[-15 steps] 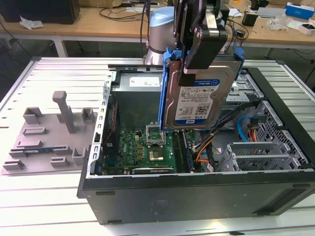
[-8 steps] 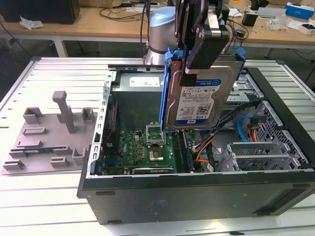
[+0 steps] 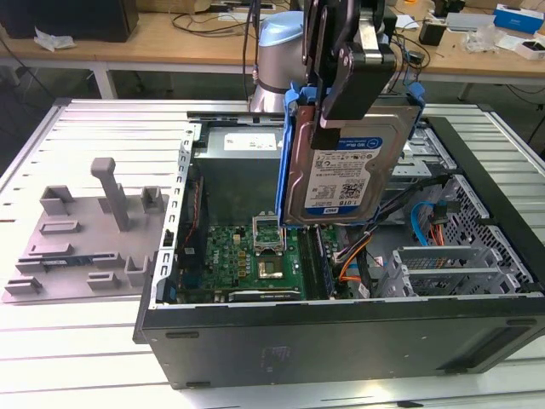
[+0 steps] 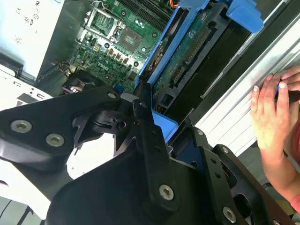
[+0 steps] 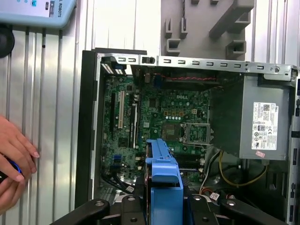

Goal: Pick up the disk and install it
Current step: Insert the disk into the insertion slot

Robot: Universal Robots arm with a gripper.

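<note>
The gripper (image 3: 329, 128) is closed around the top edge of the disk (image 3: 349, 183), which hangs at six o'clock below it, long axis near vertical, over the open computer case (image 3: 341, 336).

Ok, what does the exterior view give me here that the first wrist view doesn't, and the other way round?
Exterior view: the labelled face of the disk, held upright by the gripper above the open case. First wrist view: a person's hand over the table beside the case, and the disk seen edge-on. Both: the motherboard, the power supply and the grey fixture plate.
</note>
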